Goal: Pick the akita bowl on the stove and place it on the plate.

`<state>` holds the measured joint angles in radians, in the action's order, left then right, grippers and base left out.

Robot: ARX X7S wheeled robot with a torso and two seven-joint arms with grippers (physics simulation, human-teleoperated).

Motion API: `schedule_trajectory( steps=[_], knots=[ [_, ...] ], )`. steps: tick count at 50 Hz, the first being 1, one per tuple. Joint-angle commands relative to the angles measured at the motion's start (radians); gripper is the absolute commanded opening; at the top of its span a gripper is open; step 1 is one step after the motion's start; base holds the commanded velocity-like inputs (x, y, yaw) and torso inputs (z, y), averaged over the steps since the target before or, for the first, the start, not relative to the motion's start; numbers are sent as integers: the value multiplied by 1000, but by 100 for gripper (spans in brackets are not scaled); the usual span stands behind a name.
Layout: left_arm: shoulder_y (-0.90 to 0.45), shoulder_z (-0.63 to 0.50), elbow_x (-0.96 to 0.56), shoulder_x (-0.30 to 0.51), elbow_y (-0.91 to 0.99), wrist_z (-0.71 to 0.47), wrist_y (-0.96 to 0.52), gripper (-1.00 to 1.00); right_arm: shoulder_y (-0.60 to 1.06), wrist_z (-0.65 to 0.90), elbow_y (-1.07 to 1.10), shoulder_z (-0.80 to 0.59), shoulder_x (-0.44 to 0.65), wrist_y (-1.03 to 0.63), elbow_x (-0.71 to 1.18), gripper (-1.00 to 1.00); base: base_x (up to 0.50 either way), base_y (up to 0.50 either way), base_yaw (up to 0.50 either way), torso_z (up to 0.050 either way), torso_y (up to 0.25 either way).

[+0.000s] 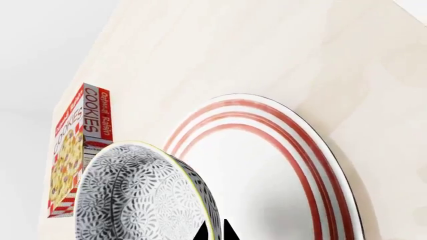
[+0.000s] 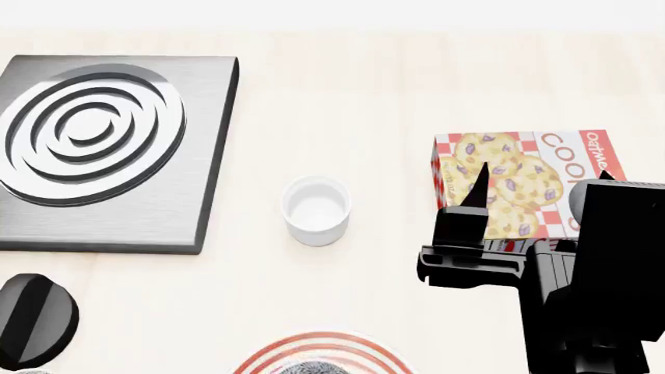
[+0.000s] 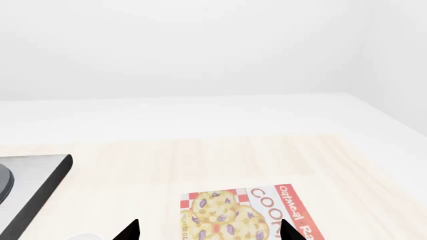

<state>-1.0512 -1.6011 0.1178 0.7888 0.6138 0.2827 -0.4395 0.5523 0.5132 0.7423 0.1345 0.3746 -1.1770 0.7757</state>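
Left wrist view: the bowl [image 1: 143, 195], speckled grey-black on white, sits at the left gripper [image 1: 215, 231], whose two dark fingertips stand close together at the bowl's rim, pinching it. Directly behind the bowl lies the plate [image 1: 280, 165], white with red rings, on the pale wooden table [image 1: 220, 50]. A cookie box [image 1: 80, 145] lies on the table beyond the bowl.

Head view: the stove [image 2: 109, 148], a grey slab with ring grooves, lies at far left with nothing on it. A black knob [image 2: 33, 319] sits near its front edge. A small white cup [image 2: 316, 209] stands between the stove and the cookie box [image 2: 525, 183]. At the bottom edge, the plate's [image 2: 322, 351] red rings show, with a sliver of the bowl [image 2: 311, 368] over them; whether the bowl touches the plate cannot be told. The right arm [image 2: 582, 296] rises at lower right, over the box.

Right wrist view: the right gripper [image 3: 208, 231] hangs above the box [image 3: 247, 212], jaws spread wide, holding nothing. The stove's corner [image 3: 40, 180] shows at one side.
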Motion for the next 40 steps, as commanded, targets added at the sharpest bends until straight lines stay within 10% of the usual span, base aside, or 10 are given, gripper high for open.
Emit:
schedule_trajectory(
  steps=[1, 40],
  knots=[
    [13, 30, 21, -24, 4, 3, -15, -100, -2, -16, 1, 20, -16, 2, -17, 100, 0, 0, 0, 0, 0],
    [41, 25, 19, -21, -43, -13, -3, -100, -3, -1, -4, 13, -5, 14, 1, 100, 0, 0, 0, 0, 0]
  ],
)
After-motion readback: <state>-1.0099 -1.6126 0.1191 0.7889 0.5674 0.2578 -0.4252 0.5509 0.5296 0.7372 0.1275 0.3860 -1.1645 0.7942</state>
